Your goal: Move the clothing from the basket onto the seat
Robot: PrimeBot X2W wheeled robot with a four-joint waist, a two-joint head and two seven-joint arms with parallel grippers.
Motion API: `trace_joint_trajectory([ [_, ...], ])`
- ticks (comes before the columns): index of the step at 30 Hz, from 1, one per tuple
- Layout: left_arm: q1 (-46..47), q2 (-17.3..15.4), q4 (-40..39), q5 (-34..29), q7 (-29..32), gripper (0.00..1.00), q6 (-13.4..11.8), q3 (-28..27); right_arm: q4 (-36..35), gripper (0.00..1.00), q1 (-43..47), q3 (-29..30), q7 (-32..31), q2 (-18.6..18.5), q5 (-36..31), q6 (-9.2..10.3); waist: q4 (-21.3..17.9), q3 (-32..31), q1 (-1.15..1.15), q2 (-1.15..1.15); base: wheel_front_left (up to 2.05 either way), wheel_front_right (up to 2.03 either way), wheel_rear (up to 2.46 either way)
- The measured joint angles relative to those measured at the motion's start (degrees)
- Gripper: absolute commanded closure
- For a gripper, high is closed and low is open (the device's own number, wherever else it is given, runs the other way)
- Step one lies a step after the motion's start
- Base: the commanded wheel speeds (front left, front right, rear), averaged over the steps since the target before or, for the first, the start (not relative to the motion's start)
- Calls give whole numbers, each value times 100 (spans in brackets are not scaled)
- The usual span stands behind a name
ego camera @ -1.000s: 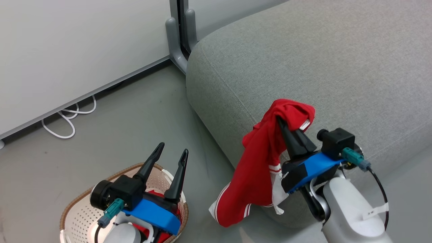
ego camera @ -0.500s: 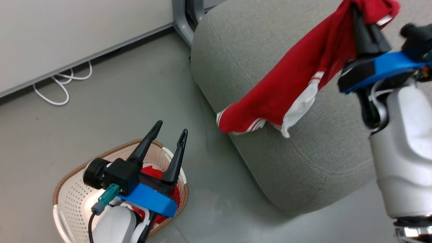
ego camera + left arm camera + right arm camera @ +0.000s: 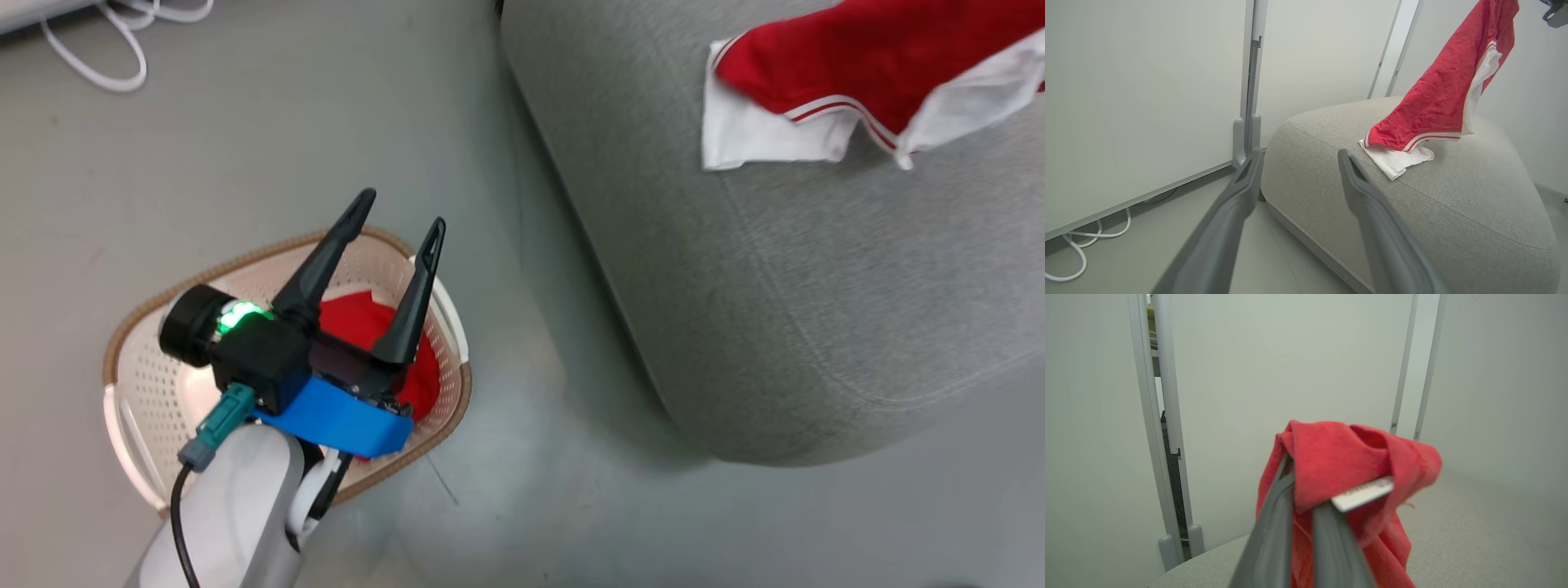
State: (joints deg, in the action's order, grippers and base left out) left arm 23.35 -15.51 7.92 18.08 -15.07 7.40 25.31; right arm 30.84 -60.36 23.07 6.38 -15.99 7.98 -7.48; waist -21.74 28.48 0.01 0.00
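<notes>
Our right gripper [image 3: 1303,489] pinches one red garment [image 3: 849,57], whose white hem rests on the seat [image 3: 816,310] near its rounded edge. Our left gripper [image 3: 402,208] hangs spread over the basket [image 3: 151,384], where the other garment [image 3: 359,322] lies.

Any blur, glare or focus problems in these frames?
Head view: slightly soft, green LED glaring beside the left tool. Left wrist view: its fingers blurred, seat and held garment sharp. Right wrist view: held garment and its label out of focus, unreadable.

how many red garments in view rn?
2. The basket garment lies in the basket behind the left pincer; the held garment hangs from the right pincer, hem on the seat. Others may hide beneath.
</notes>
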Motion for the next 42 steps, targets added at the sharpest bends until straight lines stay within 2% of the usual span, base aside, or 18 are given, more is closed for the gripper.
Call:
trace_joint_trajectory([
  [12,338,-250,-286,-162,0,0,0,133,1209,100,252,832,589,-8,-356,-1,379,1054,0,0,0,0,0],
  [23,370,-208,-290,-189,0,0,0,119,1920,100,226,1123,809,83,-680,-1,487,1178,0,0,0,0,0],
  [25,378,-199,-280,-189,0,0,0,119,1980,0,188,1124,817,88,-747,-1,482,1146,-1,0,0,0,0],
  [42,297,65,-73,-196,0,0,0,7,2139,0,459,1010,859,287,-1039,-1,532,566,-1,0,0,0,0],
])
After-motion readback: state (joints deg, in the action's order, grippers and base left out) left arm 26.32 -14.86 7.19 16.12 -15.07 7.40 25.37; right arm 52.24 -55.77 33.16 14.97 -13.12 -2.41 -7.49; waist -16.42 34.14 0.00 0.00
